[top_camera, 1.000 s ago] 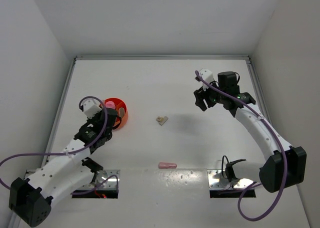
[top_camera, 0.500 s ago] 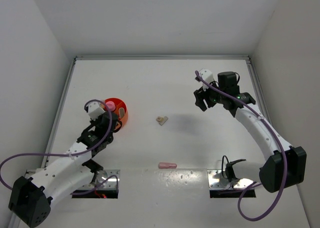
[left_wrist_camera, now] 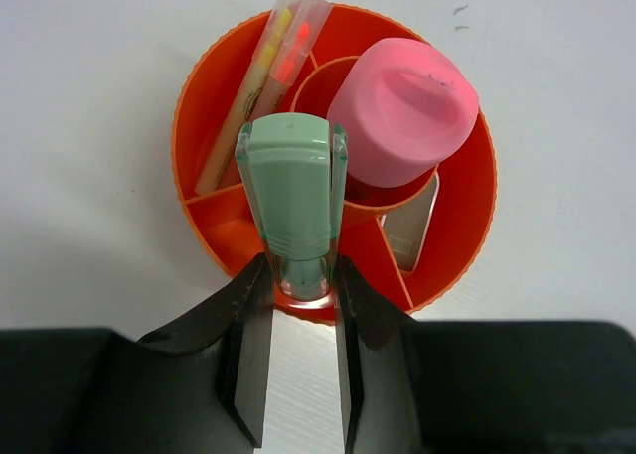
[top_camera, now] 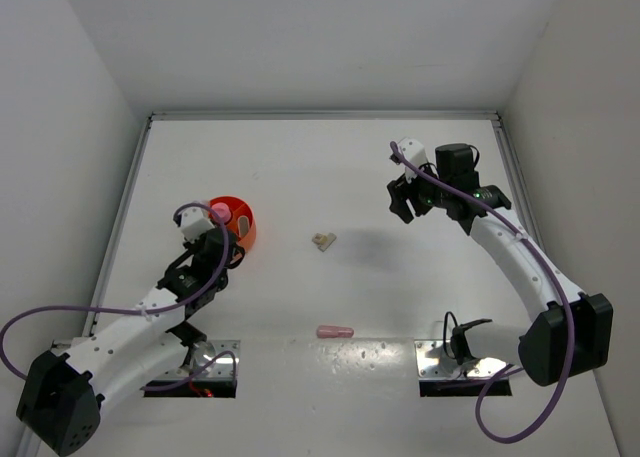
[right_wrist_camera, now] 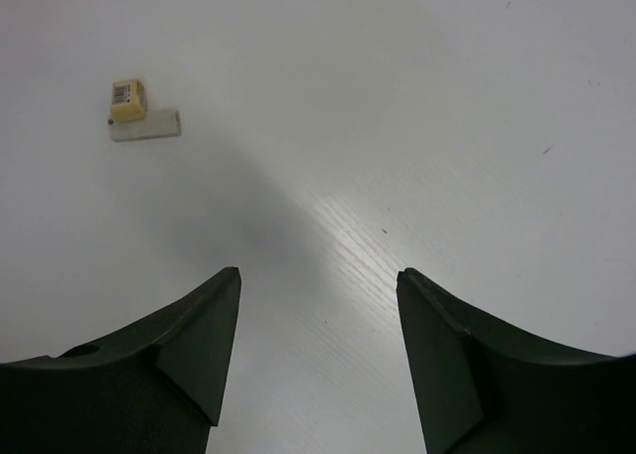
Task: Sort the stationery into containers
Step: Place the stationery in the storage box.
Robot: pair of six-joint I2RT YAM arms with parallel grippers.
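Holding the green bar [left_wrist_camera: 290, 181] clamped between its jaws, the left gripper [left_wrist_camera: 298, 280] hangs over the near side of the orange tub [left_wrist_camera: 467, 226]. I'd judge it best to centre over a free compartment, clear of the pink-capped tube [left_wrist_camera: 402, 111] and the sticks [left_wrist_camera: 260, 72], then release low. Farther off, the right gripper [right_wrist_camera: 318, 295] hovers empty, jaws apart, near the small blocks [right_wrist_camera: 144, 126].

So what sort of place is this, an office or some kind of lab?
Probably a robot test bench in a lab. A bare white table is boxed in by plain white panels, the left arm and right arm are bolted at its near edge, and an orange tub holds stationery.
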